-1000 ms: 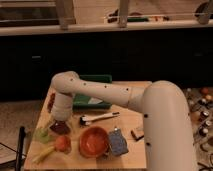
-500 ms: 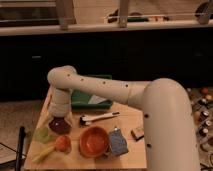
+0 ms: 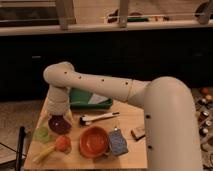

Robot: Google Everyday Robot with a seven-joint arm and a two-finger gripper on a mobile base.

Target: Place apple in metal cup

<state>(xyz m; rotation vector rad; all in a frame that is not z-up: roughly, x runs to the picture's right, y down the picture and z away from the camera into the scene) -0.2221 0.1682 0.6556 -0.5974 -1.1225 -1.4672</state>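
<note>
The apple is a small orange-red fruit lying on the wooden table near its front left, between a light green cup and the orange bowl. My gripper hangs at the end of the white arm, over the dark maroon bowl and a little behind the apple. It holds nothing that I can see. The metal cup does not show; it may be hidden behind the arm.
A light green cup and a yellow banana-like piece lie left of the apple. An orange bowl, a blue sponge, a brush, a small brown block and a green tray fill the middle and back.
The arm's bend has risen and shifted slightly left, lifting the gripper end above the maroon bowl. The apple and the other objects have not moved.
</note>
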